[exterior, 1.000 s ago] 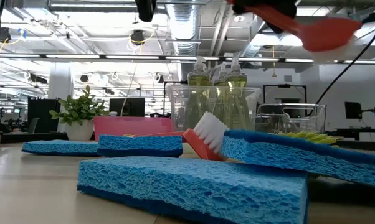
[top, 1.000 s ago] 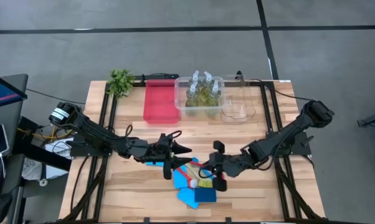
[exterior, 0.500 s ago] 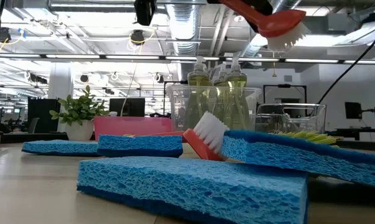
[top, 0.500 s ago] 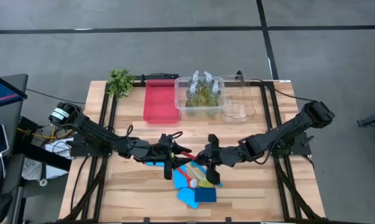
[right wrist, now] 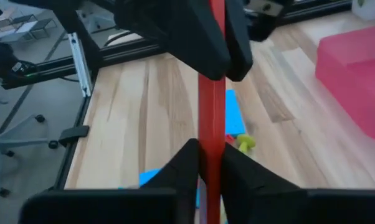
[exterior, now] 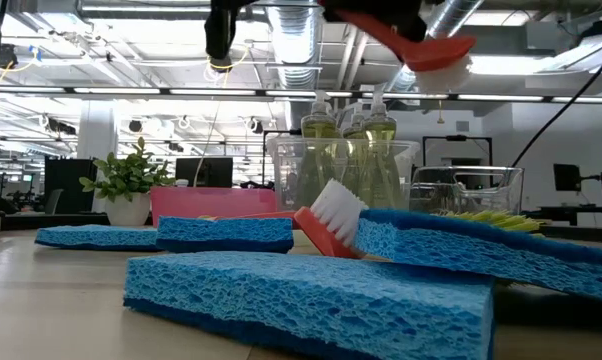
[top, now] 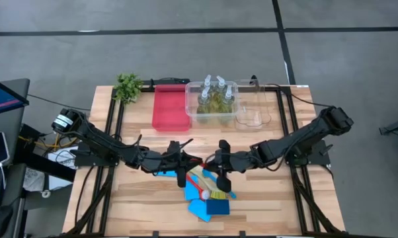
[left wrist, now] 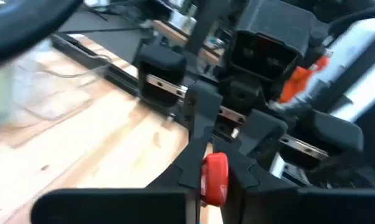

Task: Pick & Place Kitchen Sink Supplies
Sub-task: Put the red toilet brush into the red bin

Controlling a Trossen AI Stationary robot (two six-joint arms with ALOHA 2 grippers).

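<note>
The red brush point(exterior: 411, 40) hangs in the air above the middle of the table point(top: 139, 198), well clear of the wood. Its long axis runs roughly level along the table's length, from one gripper to the other. In the low view its red head with white bristles sits at one end, bristles pointing down.

The left gripper point(top: 191, 161) is closed on one end of the handle; in the left wrist view its two fingers point(left wrist: 194, 158) pinch the handle's rounded red tip. The right gripper point(top: 211, 162) faces it, just beside it, and its fingers point(right wrist: 187, 165) clamp the same handle from both sides, so both claws grip the one brush.

Below them lies a pile of blue sponges point(top: 205, 206) with a second red brush point(exterior: 331, 228) propped on them, bristles up, and yellow bristles point(exterior: 486, 215) showing further along. Toward the far edge, four bottles point(top: 216, 98) of yellow-green liquid stand in a clear bin point(top: 192, 112), between a red tray point(top: 169, 109) and another clear bin point(top: 253, 118). A small plant point(top: 127, 86) stands at the corner.
</note>
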